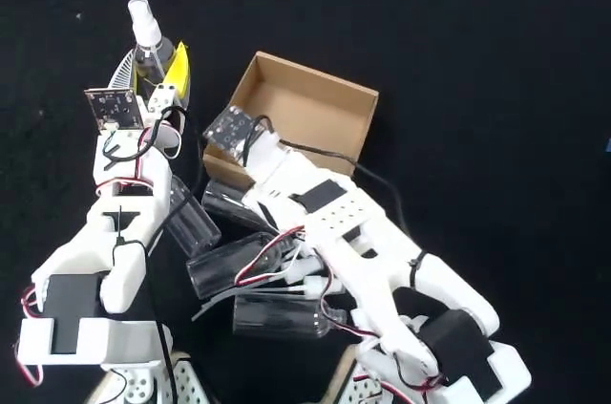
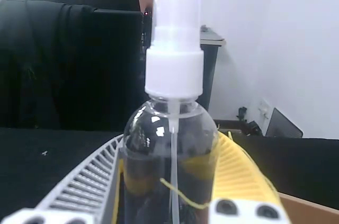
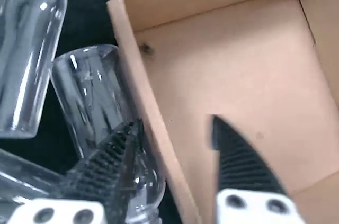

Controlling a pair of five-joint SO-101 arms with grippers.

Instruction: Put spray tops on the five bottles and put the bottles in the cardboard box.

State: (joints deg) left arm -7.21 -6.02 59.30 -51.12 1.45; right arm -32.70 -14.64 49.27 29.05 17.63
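My left gripper (image 1: 158,74) clamps an upright bottle (image 2: 169,144), spray top (image 2: 174,60) fitted, beside the cardboard box (image 1: 310,103) — my right gripper (image 3: 175,123) hangs open astride the box's wall, next to a lying bottle (image 3: 90,97).

A: High camera?
B: Fixed overhead, looking steeply down on the desk (image 1: 496,89), far enough to take in the whole work area.
A: Left wrist?
B: Level, facing out toward the room wall (image 2: 296,49), very near a bottle (image 2: 169,150).
A: Right wrist?
B: Angled down, close over a corner of the cardboard box (image 3: 238,75). The high view shares both bottle and box.
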